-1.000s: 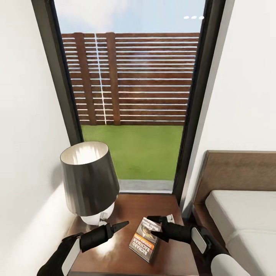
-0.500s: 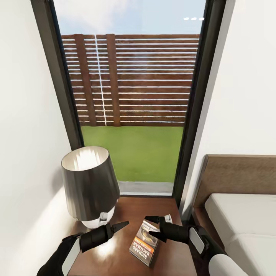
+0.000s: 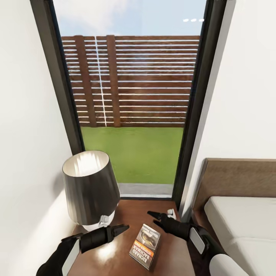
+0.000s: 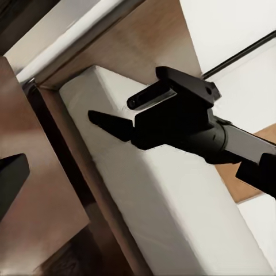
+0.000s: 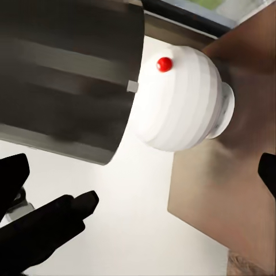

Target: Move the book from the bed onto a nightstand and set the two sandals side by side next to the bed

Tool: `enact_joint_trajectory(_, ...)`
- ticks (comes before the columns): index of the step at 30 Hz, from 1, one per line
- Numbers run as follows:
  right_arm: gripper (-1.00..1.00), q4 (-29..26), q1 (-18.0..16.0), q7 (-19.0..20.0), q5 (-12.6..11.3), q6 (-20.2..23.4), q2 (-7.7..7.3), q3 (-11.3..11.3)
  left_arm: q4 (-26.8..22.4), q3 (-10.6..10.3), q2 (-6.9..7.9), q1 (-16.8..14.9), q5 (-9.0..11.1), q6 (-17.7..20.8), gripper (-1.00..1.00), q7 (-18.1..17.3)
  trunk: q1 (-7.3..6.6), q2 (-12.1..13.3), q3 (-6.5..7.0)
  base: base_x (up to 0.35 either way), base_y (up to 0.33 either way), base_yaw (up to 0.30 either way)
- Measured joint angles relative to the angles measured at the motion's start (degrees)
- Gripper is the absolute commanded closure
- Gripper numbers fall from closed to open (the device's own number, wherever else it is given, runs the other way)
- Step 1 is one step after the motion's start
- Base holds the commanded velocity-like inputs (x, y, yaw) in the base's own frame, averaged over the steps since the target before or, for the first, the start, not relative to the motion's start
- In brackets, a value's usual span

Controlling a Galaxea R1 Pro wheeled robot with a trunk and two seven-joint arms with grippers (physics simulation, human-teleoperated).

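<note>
The book (image 3: 145,245), a dark paperback with an orange band, lies flat on the glossy brown nightstand (image 3: 132,209), near its front. Just beyond the book's far edge hovers my right gripper (image 3: 153,217), open and off the cover. The right wrist view shows its fingers spread wide with nothing between them. My left gripper (image 3: 121,229) hangs open over the nightstand left of the book, pointing toward it. The bed (image 3: 241,218), with pale mattress and brown headboard, stands to the right. The sandals are out of view.
A lamp (image 3: 91,188) with a dark shade and white base (image 5: 184,103) fills the nightstand's left rear corner, close to my left arm. A white wall runs along the left. Behind is a tall dark-framed window (image 3: 134,96) onto grass and fence.
My right gripper has come off the book's far edge and drawn back toward the window. The book now lies free. The view has tilted slightly.
</note>
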Motion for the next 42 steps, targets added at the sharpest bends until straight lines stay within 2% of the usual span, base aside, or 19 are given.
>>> enact_joint_trajectory(5, -1.00, 0.04, 0.04, 0.08, 0.10, -1.25, -0.19, 0.17, 2.32, 0.05, 0.39, 0.00, -0.68, -1.96, -1.00, 0.01, -1.10, 2.01, 0.90, 0.000, 0.000, 0.000)
enact_joint_trajectory(6, -1.00, 0.09, 0.08, 0.08, 0.14, -1.65, -0.21, 0.22, 4.21, 0.08, 0.62, 0.01, -1.40, -4.38, -1.00, 0.03, -1.32, 2.41, 1.07, 0.000, 0.000, 0.000)
enact_joint_trajectory(10, -1.00, 0.45, 0.15, 0.08, 0.90, -4.46, -0.22, 0.39, 6.82, 0.10, 1.16, 0.00, -3.46, -8.77, -1.00, 0.05, -2.20, 4.01, 1.80, 0.000, 0.000, 0.000)
enact_joint_trajectory(12, -1.00, 0.59, 0.22, 0.04, 2.46, -6.07, -0.25, 0.42, 7.33, 0.10, 1.44, 0.00, -4.04, -9.70, -1.00, 0.06, -2.64, 4.81, 2.15, 0.000, 0.000, 0.000)
enact_joint_trajectory(15, -1.00, 0.71, 0.32, -0.11, 7.71, -8.69, -0.28, 0.46, 8.20, 0.10, 1.77, 0.00, -4.50, -10.48, -1.00, 0.06, -3.29, 6.02, 2.69, 0.000, 0.000, 0.000)
enact_joint_trajectory(17, -1.00, 0.74, 0.34, -0.20, 9.82, -9.93, -0.30, 0.42, 8.45, 0.07, 1.81, 0.03, -4.58, -10.63, -1.00, 0.06, -3.30, 6.03, 2.70, 0.000, 0.000, 0.000)
enact_joint_trajectory(21, -1.00, 0.89, 0.35, -0.29, 11.61, -11.66, -0.29, 0.44, 8.64, 0.06, 1.86, 0.02, -4.64, -10.75, -1.00, 0.06, -3.30, 6.03, 2.70, 0.000, 0.000, 0.000)
enact_joint_trajectory(33, -1.00, 1.61, 0.35, -0.32, 12.41, -12.36, -0.24, 0.38, 8.96, 0.17, 1.94, 0.01, -4.66, -10.77, -1.00, -0.02, -3.30, 6.03, 2.70, 0.000, 0.000, 0.000)
enact_joint_trajectory(35, -1.00, 1.63, 0.35, -0.32, 12.41, -12.51, -0.23, 0.37, 9.51, 0.18, 1.94, 0.00, -4.65, -10.79, -1.00, -0.01, -3.73, 6.82, 3.05, 0.000, 0.000, 0.000)
enact_joint_trajectory(39, -1.00, 2.10, 0.41, -0.15, 12.45, -17.34, -0.29, 0.35, 10.09, 0.15, 1.97, 0.01, -4.65, -10.79, -1.00, -0.02, -4.61, 8.42, 3.77, 0.000, 0.000, 0.000)
enact_joint_trajectory(42, -1.00, 4.08, 0.45, -0.06, 12.55, -23.21, -0.34, 0.32, 11.69, 0.21, 2.21, 0.02, -4.65, -10.85, -1.00, 0.02, -5.27, 9.63, 4.31, 0.000, 0.000, 0.000)
